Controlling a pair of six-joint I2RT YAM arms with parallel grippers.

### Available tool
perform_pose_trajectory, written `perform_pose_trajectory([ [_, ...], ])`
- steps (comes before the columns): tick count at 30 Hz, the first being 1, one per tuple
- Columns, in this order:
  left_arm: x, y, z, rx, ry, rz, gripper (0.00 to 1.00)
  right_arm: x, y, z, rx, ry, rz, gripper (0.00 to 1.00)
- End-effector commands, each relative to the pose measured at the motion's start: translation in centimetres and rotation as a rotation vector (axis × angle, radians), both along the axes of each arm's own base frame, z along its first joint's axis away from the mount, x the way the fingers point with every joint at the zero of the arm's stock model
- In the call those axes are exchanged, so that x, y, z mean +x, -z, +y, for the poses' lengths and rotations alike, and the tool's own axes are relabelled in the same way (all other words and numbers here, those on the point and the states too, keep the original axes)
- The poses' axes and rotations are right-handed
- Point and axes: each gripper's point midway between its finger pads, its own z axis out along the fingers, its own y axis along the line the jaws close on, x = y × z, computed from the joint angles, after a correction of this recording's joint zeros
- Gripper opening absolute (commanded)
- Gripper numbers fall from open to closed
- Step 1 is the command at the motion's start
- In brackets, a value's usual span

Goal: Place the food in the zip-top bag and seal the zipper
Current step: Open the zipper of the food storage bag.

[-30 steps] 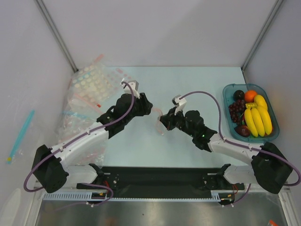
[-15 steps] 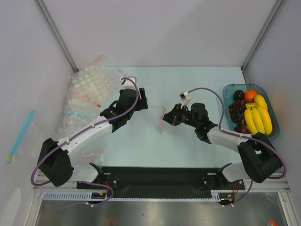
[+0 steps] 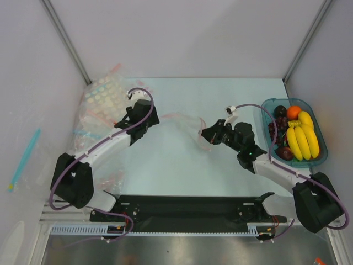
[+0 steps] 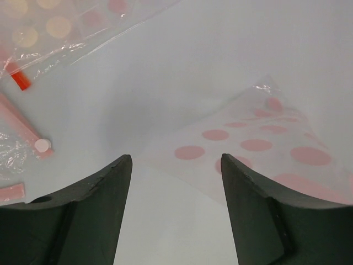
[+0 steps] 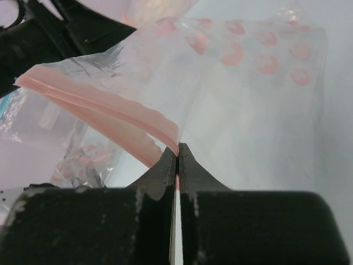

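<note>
Both arms have drawn apart since half a second ago. My left gripper (image 3: 142,114) has pulled back toward the left of the overhead frame, closer to the heap of spare bags (image 3: 102,102). My right gripper (image 3: 205,134) has slid toward the right and dragged the zip-top bag (image 3: 185,122) along.

Right jaws: pressed together on the zipper (image 5: 110,105). In the right wrist view the fingertips (image 5: 168,165) meet at lower centre with the pink strip pinched between them. The strip runs from there up to the left edge of the frame. A second pink band sits below it and spreads away from it, so the mouth looks parted there. The dotted body of the bag fills the upper right.

Left jaws: wide apart and holding nothing. In the left wrist view, bare table and a corner of the bag show between the fingers (image 4: 118,182). Most of the pink-dotted plastic lies at the right of that frame.

Bag position: centre of the overhead frame, between the two grippers. It trails from my right fingertips toward the upper left. I cannot tell how much of it is lifted off the table (image 3: 165,165).

Food: all in the teal tray (image 3: 322,152) at the right edge, apart from the bag. It holds the bananas (image 3: 302,141), the orange fruit (image 3: 294,112), a dark fruit (image 3: 280,110) and dark grapes (image 3: 276,130).
</note>
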Motion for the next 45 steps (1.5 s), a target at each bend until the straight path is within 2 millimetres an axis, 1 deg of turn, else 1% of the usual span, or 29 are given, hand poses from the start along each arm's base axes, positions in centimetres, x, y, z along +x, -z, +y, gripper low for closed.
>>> perform_pose_trajectory([
  [1, 0.4, -2.9, 0.8, -0.04, -0.061, -0.082, 0.72, 1.3, 0.9, -2.0, -0.008, 0.125, 0.059, 0.0],
  [2, 0.2, -3.3, 0.7, -0.051, -0.056, -0.094, 0.72, 1.6, 1.3, -2.6, -0.004, 0.142, 0.073, 0.0],
  [4, -0.3, -4.3, 0.8, -0.07, -0.052, -0.119, 0.72, 1.6, 1.5, -2.8, 0.021, 0.14, 0.098, 0.0],
  [6, -0.9, -5.0, 0.5, -0.083, -0.035, -0.132, 0.71, 1.8, 1.2, -3.1, 0.038, 0.14, 0.09, 0.0],
  [7, -1.5, -6.3, 0.3, -0.097, -0.022, -0.164, 0.71, 1.6, 1.1, -3.0, 0.039, 0.132, 0.089, 0.0],
  [8, -2.3, -6.8, -0.8, -0.099, 0.016, -0.175, 0.71, 1.7, 0.9, -3.2, 0.036, 0.138, 0.082, 0.0],
  [9, -2.9, -7.6, -1.2, -0.094, 0.026, -0.198, 0.71, 1.6, 0.7, -3.2, 0.036, 0.139, 0.076, 0.0],
  [10, -3.8, -9.1, -1.6, -0.088, 0.058, -0.234, 0.71, 1.8, 0.5, -3.3, 0.033, 0.154, 0.068, 0.0],
  [11, -5.1, -10.0, -3.5, -0.09, 0.129, -0.255, 0.71, 1.6, 0.6, -3.7, 0.014, 0.167, 0.072, 0.0],
  [12, -5.9, -10.5, -4.5, -0.089, 0.179, -0.271, 0.71, 1.9, 0.2, -3.9, 0.002, 0.187, 0.07, 0.0],
  [13, -7.0, -12.4, -5.7, -0.093, 0.27, -0.332, 0.71, 1.9, 0.9, -4.6, -0.045, 0.239, 0.095, 0.0],
  [14, -8.8, -13.2, -8.1, -0.105, 0.37, -0.363, 0.72, 2.1, 0.9, -5.0, -0.066, 0.271, 0.107, 0.0],
  [15, -9.8, -13.1, -9.2, -0.099, 0.431, -0.384, 0.81, 2.2, 0.8, -5.4, -0.079, 0.304, 0.121, 0.0],
  [16, -10.7, -14.5, -10.5, -0.094, 0.507, -0.447, 1.0, 2.3, 0.8, -5.9, -0.101, 0.339, 0.141, 0.0],
  [17, -12.1, -14.7, -11.9, -0.095, 0.575, -0.458, 1.0, 2.2, 0.5, -5.9, -0.106, 0.344, 0.146, 0.0],
  [18, -12.5, -15.1, -12.7, -0.091, 0.603, -0.47, 1.0, 2.1, 0.1, -5.9, -0.104, 0.35, 0.149, 0.0],
  [19, -12.7, -15.6, -13.3, -0.087, 0.624, -0.489, 1.0, 2.3, -0.1, -6.5, -0.123, 0.391, 0.155, 0.0],
  [20, -13.0, -14.9, -14.5, -0.08, 0.661, -0.473, 1.0, 2.1, -0.3, -6.3, -0.125, 0.388, 0.156, 0.0],
  [21, -13.2, -15.2, -15.1, -0.085, 0.679, -0.475, 1.0, 2.1, -0.6, -6.2, -0.126, 0.388, 0.146, 0.0],
  [24, -13.6, -14.1, -17.0, -0.078, 0.731, -0.46, 1.0, 1.7, -1.5, -5.6, -0.119, 0.374, 0.118, 0.0],
  [28, -14.7, -13.5, -19.1, -0.063, 0.794, -0.48, 0.99, 1.3, -3.4, -5.5, -0.076, 0.38, 0.071, 0.0],
  [29, -15.2, -13.4, -19.7, -0.064, 0.816, -0.481, 0.99, 1.0, -3.6, -5.4, -0.068, 0.375, 0.065, 0.0],
  [31, -15.3, -13.1, -20.4, -0.054, 0.839, -0.484, 0.98, 0.7, -4.6, -5.4, -0.043, 0.382, 0.035, 0.0],
  [36, -15.0, -12.2, -21.3, -0.031, 0.857, -0.461, 0.9, -0.2, -6.1, -5.0, -0.013, 0.385, -0.013, 0.0],
  [37, -15.0, -11.7, -21.7, -0.019, 0.868, -0.45, 0.89, -0.3, -6.1, -5.1, -0.009, 0.397, -0.018, 0.0],
  [40, -14.9, -11.5, -22.1, -0.006, 0.872, -0.436, 0.89, -0.6, -6.8, -4.7, 0.01, 0.396, -0.035, 0.0],
  [41, -14.8, -10.9, -22.4, 0.005, 0.872, -0.423, 0.89, -0.8, -6.8, -4.5, 0.009, 0.39, -0.04, 0.0],
  [43, -14.5, -10.9, -22.4, 0.013, 0.863, -0.417, 0.88, -1.0, -7.2, -4.2, 0.003, 0.381, -0.06, 0.0],
  [45, -14.3, -10.7, -22.4, 0.024, 0.851, -0.409, 0.87, -1.1, -7.1, -4.0, -0.008, 0.378, -0.065, 0.0],
])
